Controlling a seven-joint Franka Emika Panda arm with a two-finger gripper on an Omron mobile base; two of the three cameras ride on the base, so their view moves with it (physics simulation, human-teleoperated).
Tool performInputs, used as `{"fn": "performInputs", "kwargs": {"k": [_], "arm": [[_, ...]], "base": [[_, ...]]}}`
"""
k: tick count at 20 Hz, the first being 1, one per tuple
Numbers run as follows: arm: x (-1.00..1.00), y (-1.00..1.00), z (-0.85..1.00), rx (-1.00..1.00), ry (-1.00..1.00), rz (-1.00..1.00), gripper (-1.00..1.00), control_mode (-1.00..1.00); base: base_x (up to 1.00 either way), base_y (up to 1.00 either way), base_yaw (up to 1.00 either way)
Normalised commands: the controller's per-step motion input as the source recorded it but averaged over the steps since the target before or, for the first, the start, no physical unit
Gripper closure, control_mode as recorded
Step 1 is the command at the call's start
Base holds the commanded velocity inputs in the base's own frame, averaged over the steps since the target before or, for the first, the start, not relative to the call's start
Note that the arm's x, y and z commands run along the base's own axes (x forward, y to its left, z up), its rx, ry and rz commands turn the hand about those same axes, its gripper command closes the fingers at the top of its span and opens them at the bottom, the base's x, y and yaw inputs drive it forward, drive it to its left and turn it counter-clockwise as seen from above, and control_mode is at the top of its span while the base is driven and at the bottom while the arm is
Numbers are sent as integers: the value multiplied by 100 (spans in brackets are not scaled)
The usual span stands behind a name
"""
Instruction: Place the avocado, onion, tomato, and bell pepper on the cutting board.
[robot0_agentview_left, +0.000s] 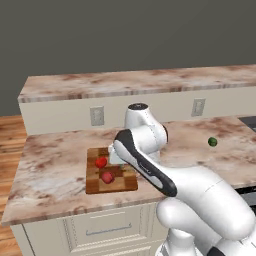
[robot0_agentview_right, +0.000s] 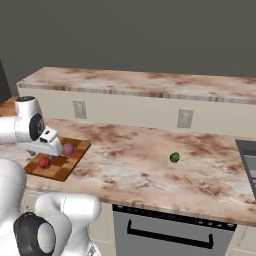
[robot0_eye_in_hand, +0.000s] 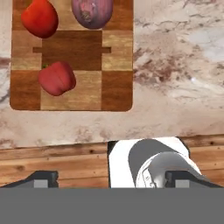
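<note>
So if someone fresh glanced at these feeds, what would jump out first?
Probably the wooden cutting board near the counter's front edge, with the tomato, onion and bell pepper already lying on it. Next, the lone avocado sitting far off on the bare marble counter, well apart from the board. The gripper hangs open above the board's near side, holding nothing.

marble counter (robot0_agentview_left: 55, 165), wall outlets (robot0_agentview_left: 97, 116), oven (robot0_agentview_right: 170, 231)

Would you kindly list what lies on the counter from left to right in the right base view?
tomato → cutting board → onion → avocado
</note>
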Motion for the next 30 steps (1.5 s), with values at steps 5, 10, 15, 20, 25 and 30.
{"fn": "performInputs", "kwargs": {"k": [5, 10, 15, 20, 25, 30], "arm": [[-69, -98, 68, 0, -30, 0, -100, -100], [-37, -96, 63, 0, -24, 0, -100, -100], [0, -83, 50, 0, -8, 0, -100, -100], [29, -75, 29, 0, 0, 0, -100, -100], [35, -60, 1, 0, 0, -3, -100, -100], [37, -56, -9, -1, 0, -2, -100, -100]], "base": [[0, 0, 0], [0, 0, 0], [0, 0, 0], [0, 0, 0], [0, 0, 0], [0, 0, 0]]}}
